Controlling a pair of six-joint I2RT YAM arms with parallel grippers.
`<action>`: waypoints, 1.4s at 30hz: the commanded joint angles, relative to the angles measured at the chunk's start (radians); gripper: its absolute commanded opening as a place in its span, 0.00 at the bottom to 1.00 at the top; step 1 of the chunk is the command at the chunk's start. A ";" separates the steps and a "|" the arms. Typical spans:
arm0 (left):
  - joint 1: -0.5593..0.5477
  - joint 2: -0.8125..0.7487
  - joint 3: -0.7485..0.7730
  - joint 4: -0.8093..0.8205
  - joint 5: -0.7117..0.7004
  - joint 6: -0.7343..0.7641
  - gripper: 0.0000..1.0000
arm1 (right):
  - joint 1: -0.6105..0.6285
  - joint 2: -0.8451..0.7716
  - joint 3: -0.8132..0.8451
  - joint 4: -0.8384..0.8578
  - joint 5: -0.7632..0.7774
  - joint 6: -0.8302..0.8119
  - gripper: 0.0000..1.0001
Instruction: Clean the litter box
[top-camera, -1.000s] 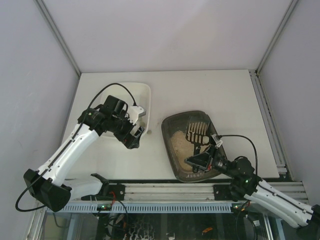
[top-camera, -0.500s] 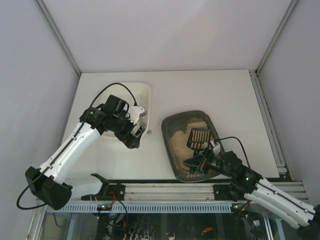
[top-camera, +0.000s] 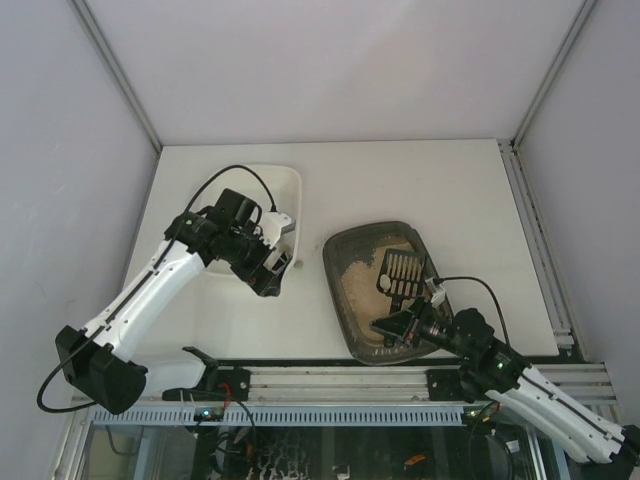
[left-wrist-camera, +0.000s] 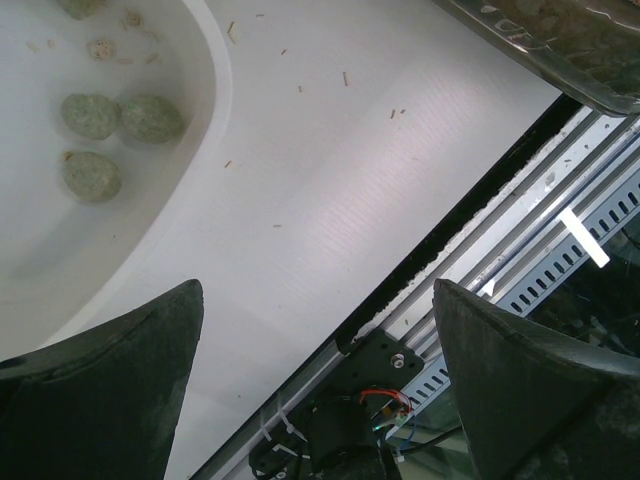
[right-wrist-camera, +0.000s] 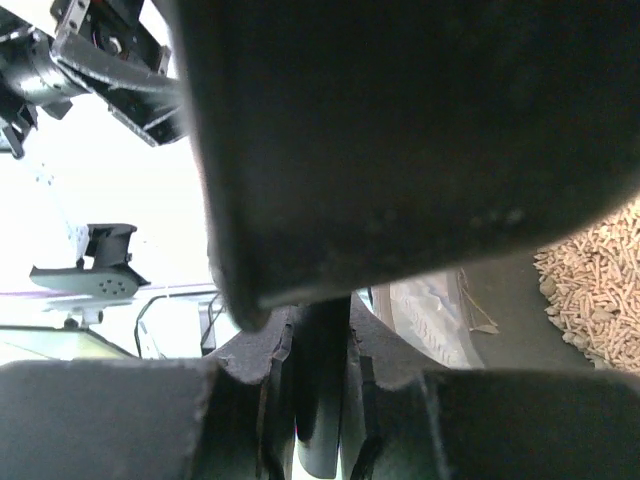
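Right fingers (top-camera: 398, 322), clenched on the handle of the black scoop (top-camera: 400, 272), have moved down over the past second. This lowers the scoop head flatter into the litter box (top-camera: 329, 272), which lies under and ahead of them (another sifting pass seems likely). Left fingers (top-camera: 276, 273) hang released beside the white tray (top-camera: 292, 190). No writing is legible.

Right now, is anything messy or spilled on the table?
Yes, a little. A few tiny brown crumbs lie scattered on the table between the white tray and the litter box. Nothing looks broken or tipped over.
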 joint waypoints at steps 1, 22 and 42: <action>0.006 -0.005 -0.001 0.023 -0.010 -0.010 1.00 | -0.003 0.030 -0.035 0.057 -0.082 -0.071 0.00; 0.579 0.114 0.232 -0.108 0.318 -0.066 1.00 | -0.127 0.806 0.451 0.271 -0.195 -0.298 0.00; 0.943 0.137 0.258 -0.242 0.525 0.091 1.00 | 0.044 2.209 2.154 -0.753 0.059 -0.887 0.00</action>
